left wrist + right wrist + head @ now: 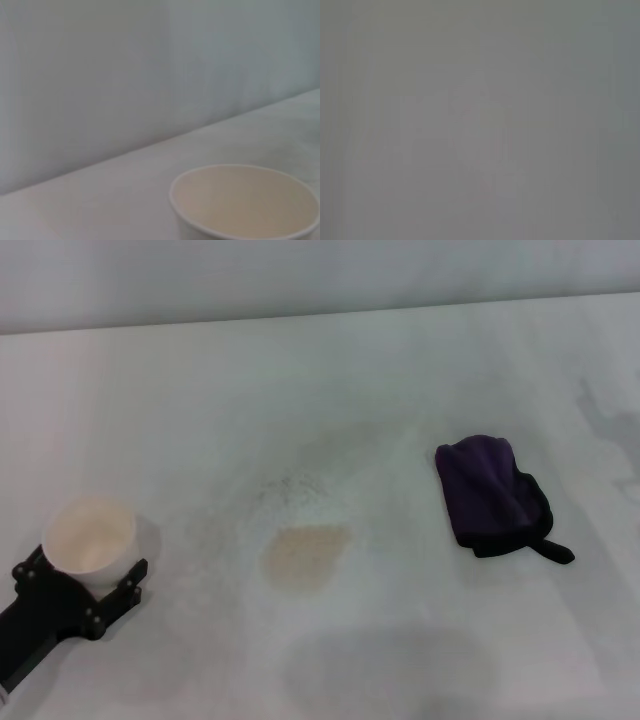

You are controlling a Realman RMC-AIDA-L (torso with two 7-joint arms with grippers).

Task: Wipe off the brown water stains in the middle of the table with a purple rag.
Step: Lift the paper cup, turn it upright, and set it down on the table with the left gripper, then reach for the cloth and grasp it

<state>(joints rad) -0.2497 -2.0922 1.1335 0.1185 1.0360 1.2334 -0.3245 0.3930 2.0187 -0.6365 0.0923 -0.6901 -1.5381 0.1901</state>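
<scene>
The left gripper [88,575] sits at the near left of the table [330,380], its black jaws closed around a white paper cup [90,537], one on each side of the cup's wall. The cup stands upright. In the head view its inside looks pale cream and bare. The left wrist view shows the cup [245,202] from close by, with its rim round and its tan inner wall plain, and no liquid can be made out in it.

The right gripper is out of sight in the head view, and the right wrist view gives only a flat grey blur, so the state of its jaws cannot be told.

Out from the cup, toward the middle of the table, lies the stain [304,555], a flat tan patch, well apart from the cup. Just behind it the white surface looks rough and speckled, with faint grey smudges around.

Farther right lies the rag [490,493], dark purple, bunched into a rough oblong with black edging, its short black loop trailing toward the near right. It lies well apart from the stain and touches nothing else.
</scene>
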